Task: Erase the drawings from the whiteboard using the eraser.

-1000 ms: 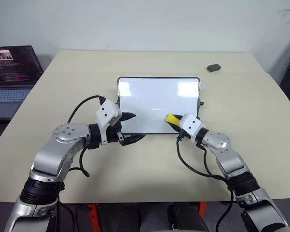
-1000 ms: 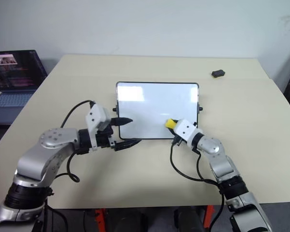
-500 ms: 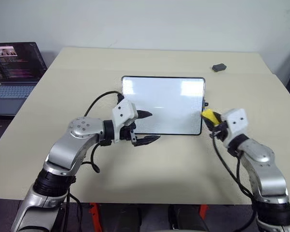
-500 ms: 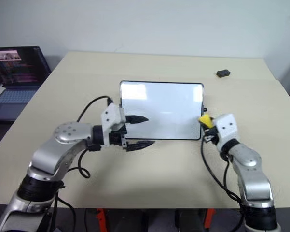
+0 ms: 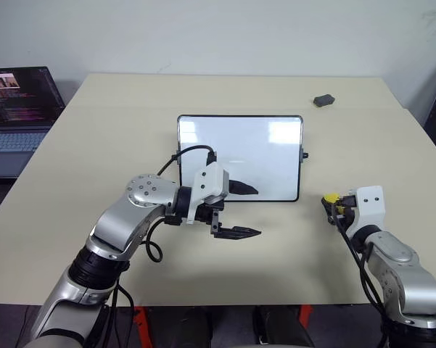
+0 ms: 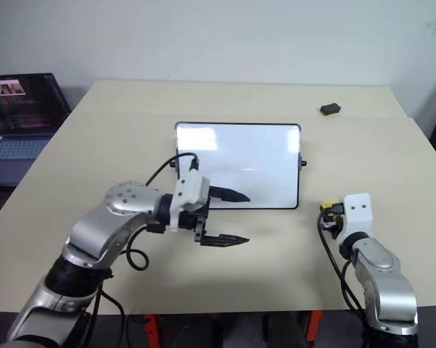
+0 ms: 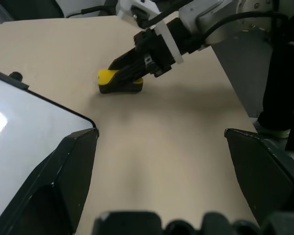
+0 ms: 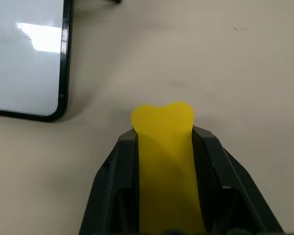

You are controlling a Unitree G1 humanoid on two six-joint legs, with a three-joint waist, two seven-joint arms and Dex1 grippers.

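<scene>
The small yellow block eraser (image 8: 162,161) is pinched by the right gripper (image 5: 332,204), just right of the white glossy black-framed whiteboard (image 5: 239,156), which looks wiped. The left gripper (image 5: 245,212) is spread at its near edge. The eraser should be lowered flat before release.

The right tool (image 8: 164,147) clamps the yellow eraser (image 8: 164,161) above the table (image 8: 225,63), near the whiteboard (image 8: 24,63) corner

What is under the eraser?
Bare table, beside the whiteboard. The right gripper holds the eraser; its black base seems to touch the table.
</scene>
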